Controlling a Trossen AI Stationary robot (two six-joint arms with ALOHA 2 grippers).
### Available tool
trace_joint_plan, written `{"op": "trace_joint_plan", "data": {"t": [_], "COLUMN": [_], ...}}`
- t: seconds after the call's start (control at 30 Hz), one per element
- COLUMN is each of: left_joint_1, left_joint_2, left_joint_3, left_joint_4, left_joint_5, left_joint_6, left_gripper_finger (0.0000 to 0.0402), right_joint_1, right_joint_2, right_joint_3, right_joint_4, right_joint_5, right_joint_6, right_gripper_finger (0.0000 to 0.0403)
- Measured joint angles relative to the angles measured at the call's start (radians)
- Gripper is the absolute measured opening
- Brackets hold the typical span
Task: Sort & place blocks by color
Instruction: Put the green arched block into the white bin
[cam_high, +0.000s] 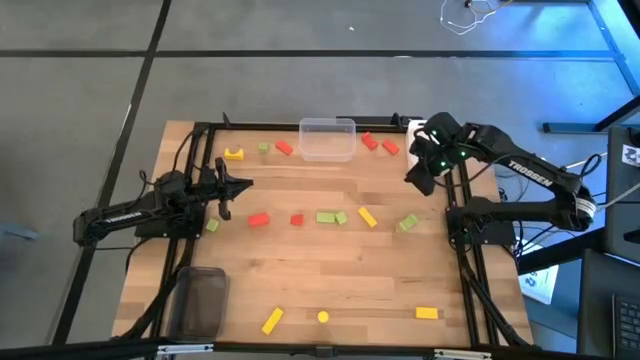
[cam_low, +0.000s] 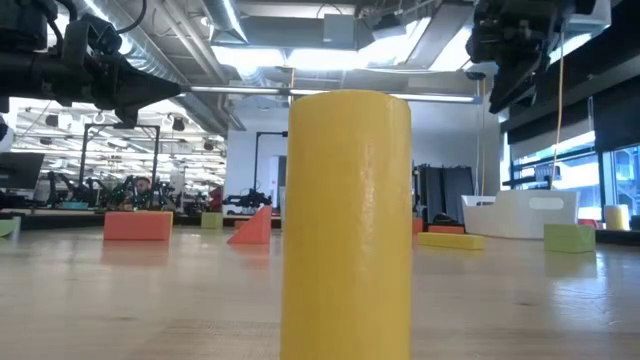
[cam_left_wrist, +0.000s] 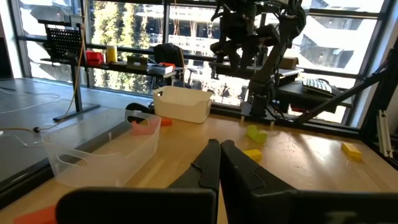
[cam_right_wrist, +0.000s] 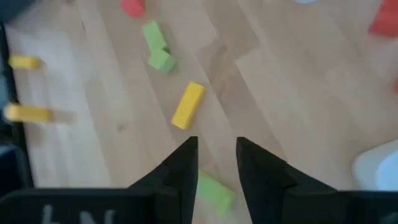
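Red, yellow and green blocks lie scattered flat on the wooden table (cam_high: 330, 270). A row crosses its middle: red blocks (cam_high: 258, 219), green blocks (cam_high: 326, 216), a yellow bar (cam_high: 367, 217) (cam_right_wrist: 188, 106) and a green block (cam_high: 407, 223) (cam_right_wrist: 214, 191). More red blocks (cam_high: 390, 147) lie at the far edge, and yellow ones (cam_high: 427, 313) near the front. My right gripper (cam_high: 416, 178) (cam_right_wrist: 214, 162) hangs open above the table's far right, over the green block and touching nothing. My left gripper (cam_high: 240, 185) (cam_left_wrist: 219, 163) is shut and level at the left side, holding nothing.
A clear container (cam_high: 327, 138) (cam_left_wrist: 106, 152) stands at the far edge's middle and a dark one (cam_high: 200, 300) at the near left. A white bin (cam_left_wrist: 183, 102) stands on the table at its far right. A yellow cylinder (cam_low: 348, 220) stands upright right in front of the low camera.
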Motion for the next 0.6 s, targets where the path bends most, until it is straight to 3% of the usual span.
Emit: {"op": "trace_joint_plan", "data": {"t": [0.17, 0.33, 0.6], "left_joint_1": [0.000, 0.000, 0.000], "left_joint_2": [0.000, 0.000, 0.000], "left_joint_3": [0.000, 0.000, 0.000], "left_joint_4": [0.000, 0.000, 0.000], "left_joint_5": [0.000, 0.000, 0.000], "left_joint_6": [0.000, 0.000, 0.000], "left_gripper_finger": [0.0000, 0.0000, 0.0000], "right_joint_1": [0.007, 0.062, 0.232], "right_joint_2": [0.020, 0.024, 0.043], "right_joint_3": [0.000, 0.000, 0.000], "right_joint_4": [-0.015, -0.031, -0.089], "right_joint_5": [-0.076, -0.065, 0.127], "right_joint_6": [-0.011, -0.087, -0.054], "right_gripper_finger": [0.0110, 0.0110, 0.0110]}}
